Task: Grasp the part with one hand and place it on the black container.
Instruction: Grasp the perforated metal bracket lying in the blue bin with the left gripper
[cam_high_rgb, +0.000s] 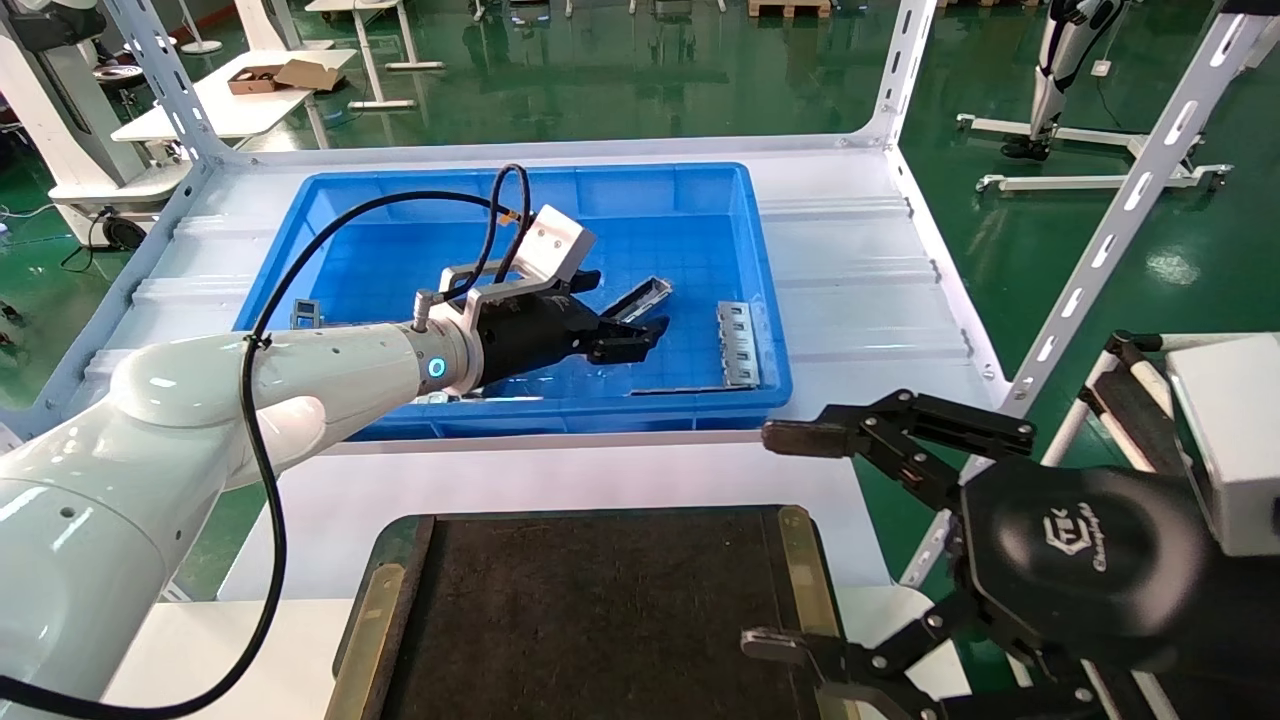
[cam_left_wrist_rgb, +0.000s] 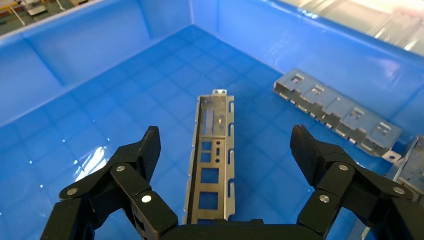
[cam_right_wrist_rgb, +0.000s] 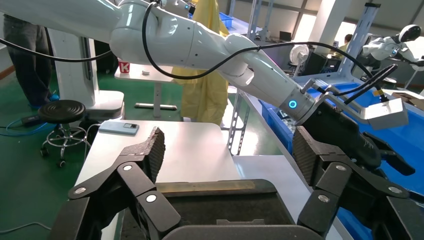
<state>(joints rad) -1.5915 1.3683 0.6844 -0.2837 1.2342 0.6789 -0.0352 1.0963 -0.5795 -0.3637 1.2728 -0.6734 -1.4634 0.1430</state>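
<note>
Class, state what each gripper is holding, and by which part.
Nothing. The left gripper is open above the part in the blue bin; the right gripper is open, empty.

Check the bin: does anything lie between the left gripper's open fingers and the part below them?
Nothing visible does. The left gripper hangs open over the part, which lies alone on the blue bin floor; the tabbed plate sits off to one side.
</note>
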